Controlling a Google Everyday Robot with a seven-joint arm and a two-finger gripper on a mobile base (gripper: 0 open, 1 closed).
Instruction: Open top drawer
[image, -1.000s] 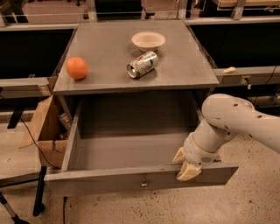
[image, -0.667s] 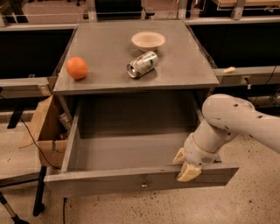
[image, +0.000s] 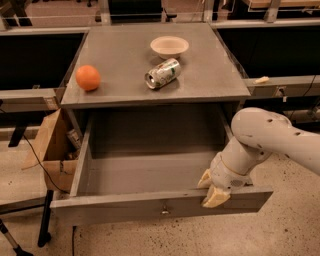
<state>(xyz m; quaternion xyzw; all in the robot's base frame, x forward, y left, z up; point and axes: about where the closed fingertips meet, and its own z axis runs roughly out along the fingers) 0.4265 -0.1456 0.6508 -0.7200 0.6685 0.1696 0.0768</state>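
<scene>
The top drawer (image: 150, 209) is a wide grey drawer pulled far out of the cabinet toward me, its deep grey inside bare. A small round metal knob (image: 164, 209) sits at the centre of its front panel. My gripper (image: 211, 189) hangs from the white arm (image: 270, 137) at the right end of the drawer's front edge, with its cream fingers (image: 216, 197) over the rim of the panel, well right of the knob.
On the grey cabinet top (image: 210, 75) are an orange (image: 88, 77), a can lying on its side (image: 162, 73) and a cream bowl (image: 169, 46). A cardboard box (image: 52, 150) stands at the left of the cabinet. Dark counters run on both sides.
</scene>
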